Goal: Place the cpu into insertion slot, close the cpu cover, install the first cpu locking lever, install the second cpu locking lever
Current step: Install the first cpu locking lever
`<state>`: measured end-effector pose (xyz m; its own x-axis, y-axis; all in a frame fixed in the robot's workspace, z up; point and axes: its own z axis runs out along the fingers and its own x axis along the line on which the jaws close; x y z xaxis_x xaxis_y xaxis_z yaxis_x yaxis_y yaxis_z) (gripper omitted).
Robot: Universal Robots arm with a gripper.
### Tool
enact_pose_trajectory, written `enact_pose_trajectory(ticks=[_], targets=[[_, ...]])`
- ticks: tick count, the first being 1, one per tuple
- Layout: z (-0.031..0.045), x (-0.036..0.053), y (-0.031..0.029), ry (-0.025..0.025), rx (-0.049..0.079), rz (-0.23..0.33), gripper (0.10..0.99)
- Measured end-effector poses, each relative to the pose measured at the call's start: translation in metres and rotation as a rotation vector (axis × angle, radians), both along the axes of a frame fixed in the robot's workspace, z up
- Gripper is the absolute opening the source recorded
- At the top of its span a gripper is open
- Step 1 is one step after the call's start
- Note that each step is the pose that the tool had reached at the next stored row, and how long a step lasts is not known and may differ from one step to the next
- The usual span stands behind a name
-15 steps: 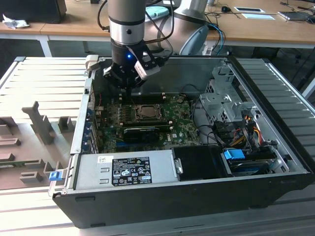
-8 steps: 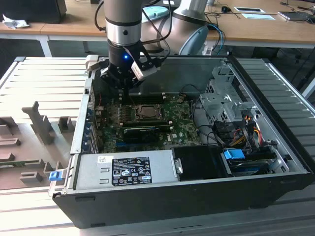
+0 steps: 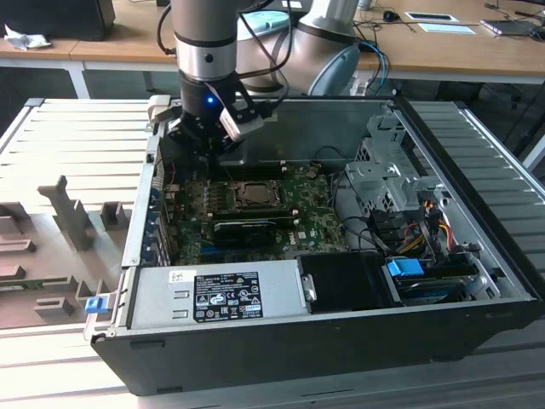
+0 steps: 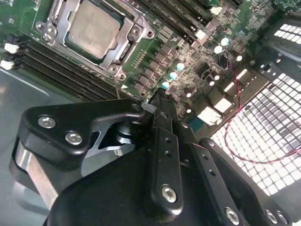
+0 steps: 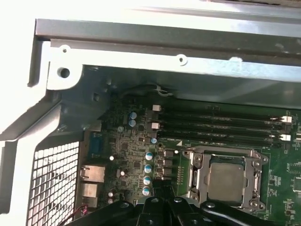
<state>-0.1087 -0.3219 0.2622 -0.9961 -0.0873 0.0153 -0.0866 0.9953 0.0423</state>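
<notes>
Cpu (image 4: 91, 28) lies flat in the socket (image 4: 47, 30) on the green board (image 4: 19, 12), and the cpu cover (image 4: 126, 49) looks folded down around it. Gripper (image 4: 156, 101) hangs just beside the socket's corner, its claw apparently pressed together with nothing seen between, near a thin lever wire (image 4: 116, 87) that stands up. The springy wire may slip and snap back, or the claw may dip onto the capacitors (image 4: 173, 75) close by

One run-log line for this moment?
silvery-grey square cpu: seated | dark-grey metal cpu cover: down around it | gripper: over green board, beside cover
</notes>
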Motion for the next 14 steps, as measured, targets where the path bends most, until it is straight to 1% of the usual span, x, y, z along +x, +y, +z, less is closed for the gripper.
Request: enact_pose_trajectory(ticks=[3, 8, 11, 13, 14], targets=[[-0.0006, -0.0022, 0.0003, 0.0001, 0.0, 0.0, 0.106], [-0.0019, -0.0041, 0.0028, 0.0, 0.0, 0.0, 0.106], [-0.0021, -0.0041, 0.0075, 0.0, 0.002, 0.001, 0.106], [-0.0022, -0.0041, 0.0116, 0.0, 0.002, 0.001, 0.106], [-0.0024, -0.0041, 0.0149, -0.0001, 0.002, 0.0, 0.106]])
